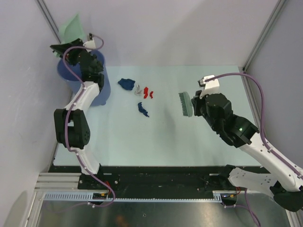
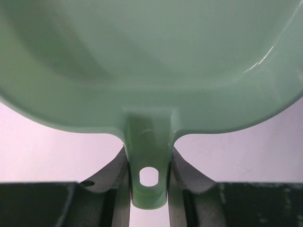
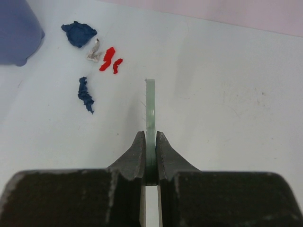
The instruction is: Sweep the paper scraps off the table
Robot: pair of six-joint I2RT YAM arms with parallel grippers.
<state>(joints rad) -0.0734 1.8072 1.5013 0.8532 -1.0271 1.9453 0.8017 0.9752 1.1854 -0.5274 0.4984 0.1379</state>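
Several paper scraps lie on the pale table (image 1: 165, 137): a dark blue wad (image 1: 126, 83), a grey-white scrap (image 1: 138, 90), red scraps (image 1: 148, 92) and a second dark blue scrap (image 1: 143, 109). They also show in the right wrist view: dark blue wad (image 3: 78, 33), grey-white scrap (image 3: 94, 51), red scraps (image 3: 110, 59), blue scrap (image 3: 86, 94). My left gripper (image 2: 149, 163) is shut on the handle of the mint-green dustpan (image 2: 151, 61), held high over the blue bucket (image 1: 98, 80); the dustpan also shows from above (image 1: 72, 27). My right gripper (image 3: 150, 144) is shut on the mint-green brush (image 3: 150, 109), which hangs right of the scraps (image 1: 185, 103).
The blue bucket (image 3: 16, 30) stands at the table's far left. White walls and metal corner rails (image 1: 262, 35) enclose the table. My arm bases sit at the near edge (image 1: 156, 182).
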